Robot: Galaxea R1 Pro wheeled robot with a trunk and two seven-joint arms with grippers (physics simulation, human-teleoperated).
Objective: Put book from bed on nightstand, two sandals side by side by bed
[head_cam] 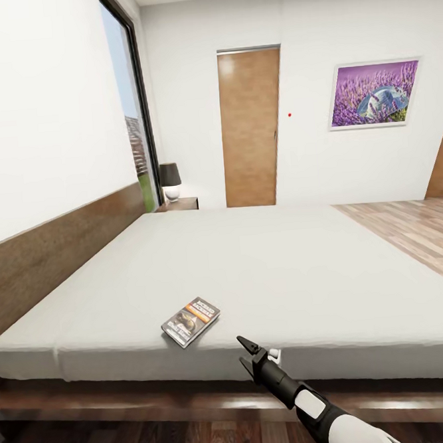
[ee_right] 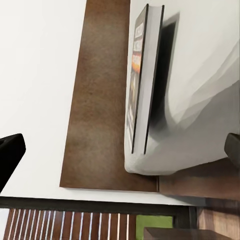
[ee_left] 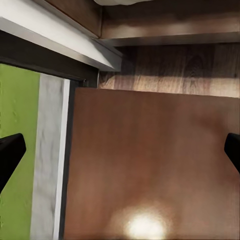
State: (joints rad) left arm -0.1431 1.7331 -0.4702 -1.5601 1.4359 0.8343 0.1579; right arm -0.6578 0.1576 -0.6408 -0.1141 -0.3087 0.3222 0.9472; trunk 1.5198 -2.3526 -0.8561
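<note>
Now, right jaws (head_cam: pixel 245 351): spread open, empty.
Left jaws (ee_left: pixel 120 150): spread open over nightstand (ee_left: pixel 150 165).
Book (head_cam: pixel 191 321): on bed (head_cam: pixel 265 271), just ahead of right jaws.

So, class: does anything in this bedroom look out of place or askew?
Yes: the book lies flat near the bed's near edge, turned askew to it, instead of on the far nightstand. Nothing looks spilled or damaged.

Head view overlooks the bed (head_cam: pixel 252 272); right wrist shares its book (ee_right: pixel 142 80).
</note>
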